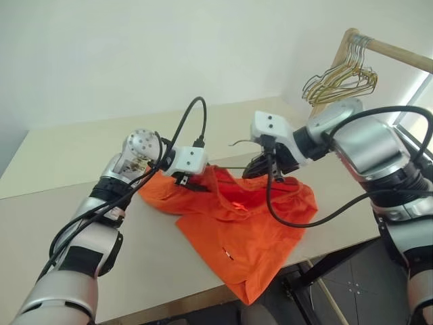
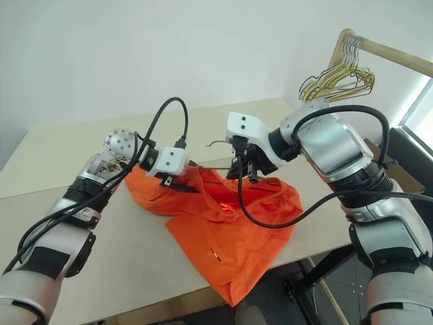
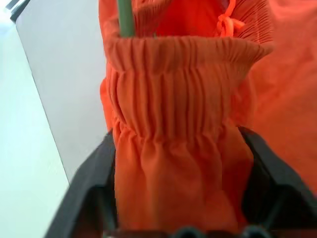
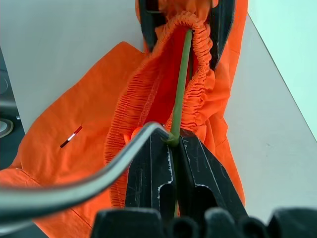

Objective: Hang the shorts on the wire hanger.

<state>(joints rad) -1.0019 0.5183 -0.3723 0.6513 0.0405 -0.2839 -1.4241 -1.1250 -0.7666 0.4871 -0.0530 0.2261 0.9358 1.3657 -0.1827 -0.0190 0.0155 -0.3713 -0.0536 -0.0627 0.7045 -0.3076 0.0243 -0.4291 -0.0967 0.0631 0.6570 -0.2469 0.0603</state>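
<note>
The left hand (image 1: 191,181) reaches in over the pale bench (image 1: 61,223) from the left, its two black fingers (image 3: 91,188) standing on either side of the gathered elastic waistband of the shorts (image 1: 254,233). The left wrist view shows what the head views cannot: the waistband sits bunched between the fingers, which stand partly apart around the fabric, though whether they press on it cannot be told. That view also shows the orange drawstring knot and a thin green-brown wire running down into the waist opening.

The shorts lie mostly on the bench between the two arms, their upper edge lifted toward the hands, one leg draped over the near edge of the bench. A small white mark shows on the flat part of the fabric.

The right hand (image 4: 174,144) comes in from the right, and the right wrist view makes its grip plain: the fingers are pressed tight together on the wire hanger (image 4: 179,84), whose straight olive wire runs away from them into the waistband, where the left hand's fingers frame the elastic. The hanger's curved hook sweeps across the near part of that view; in the head views it pokes out beside the right hand.

Farther right, a cluster of gold and grey hangers (image 1: 342,78) hangs from a wooden rail (image 1: 396,53).
</note>
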